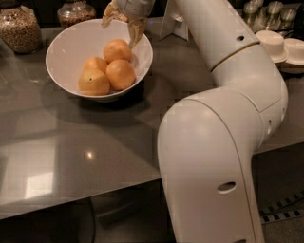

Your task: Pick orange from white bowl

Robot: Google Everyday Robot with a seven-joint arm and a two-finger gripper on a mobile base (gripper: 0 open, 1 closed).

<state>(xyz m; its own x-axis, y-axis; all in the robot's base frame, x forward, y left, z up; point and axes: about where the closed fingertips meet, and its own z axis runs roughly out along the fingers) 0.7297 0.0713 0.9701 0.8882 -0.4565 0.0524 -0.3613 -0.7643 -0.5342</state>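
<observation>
The white bowl (71, 50) stands on the grey table at the back left and holds several oranges. The rearmost orange (117, 50) lies on top, with another orange (120, 74) in front of it and a third (93, 82) at the front left. My gripper (122, 23) hangs over the bowl's back rim, just above the rearmost orange. It is open and empty, with one finger (136, 31) reaching down beside that orange on its right. My white arm fills the right side of the view.
Two glass jars of grain (19, 29) (76, 12) stand behind the bowl. A white card stand (174, 24) is at the back centre. Stacked small white dishes (272, 45) sit at the far right. The table's front edge (71, 199) runs across the lower left.
</observation>
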